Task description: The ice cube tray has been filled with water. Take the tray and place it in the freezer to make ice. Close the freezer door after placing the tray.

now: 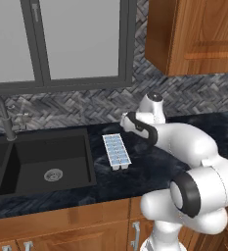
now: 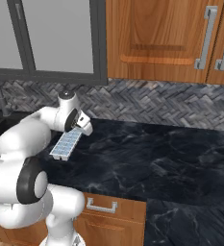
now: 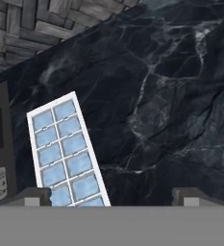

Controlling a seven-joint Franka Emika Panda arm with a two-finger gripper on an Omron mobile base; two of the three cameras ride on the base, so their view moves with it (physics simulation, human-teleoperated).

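You see a dark marbled countertop (image 1: 135, 179) running along the herringbone backsplash — a black sink (image 1: 42, 159) is set into it at the left. The ice cube tray (image 1: 116, 151) lies flat on the stone just beside the sink — its cells hold pale-blue water (image 3: 68, 144).

A dark marbled tabletop (image 1: 135, 181) runs along a grey herringbone-tiled backsplash (image 1: 86, 105). A black sink (image 1: 42, 164) is set into it at the left, with a round metal drain (image 1: 53, 174) in its basin and a dark curved faucet (image 1: 3, 117) behind. A grey-framed window (image 1: 61, 41) sits above. Wooden upper cabinets (image 2: 166, 41) carry vertical bar handles (image 2: 205, 36); wooden lower cabinets (image 2: 108, 216) sit beneath the tabletop.
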